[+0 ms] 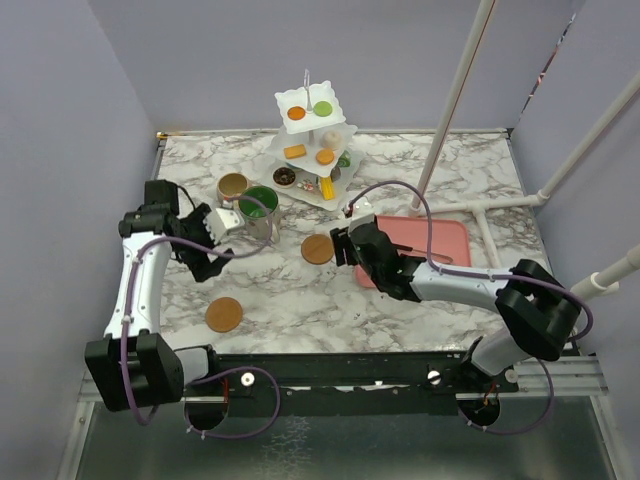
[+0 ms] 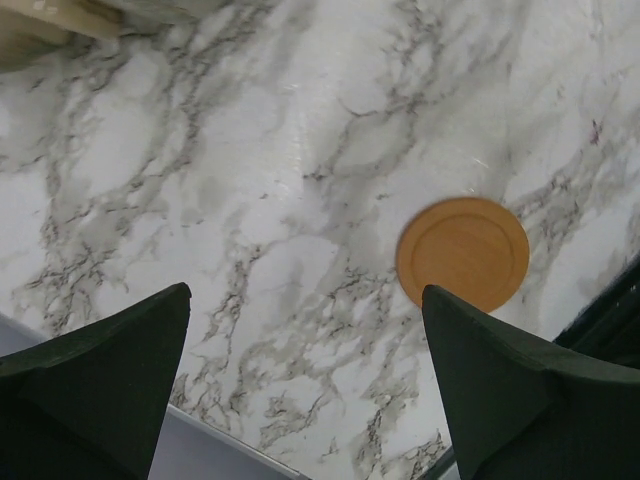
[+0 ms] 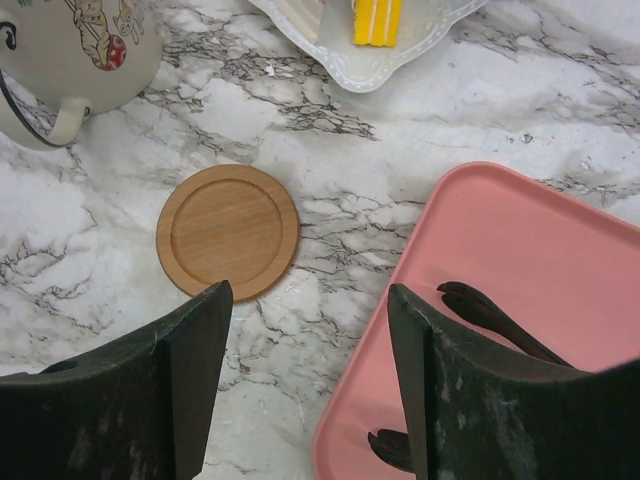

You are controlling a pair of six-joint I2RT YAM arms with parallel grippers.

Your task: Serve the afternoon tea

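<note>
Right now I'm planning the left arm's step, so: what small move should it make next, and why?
Probably ease the left gripper toward the green-inside mug to grasp it: its jaws stand open and empty, the mug stands just beside them, and the near coaster and far coaster lie bare.

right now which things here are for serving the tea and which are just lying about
For the tea: stand, pastries, beige mug, green mug, far coaster, near coaster.
Lying about: pink tray, tongs.
</note>
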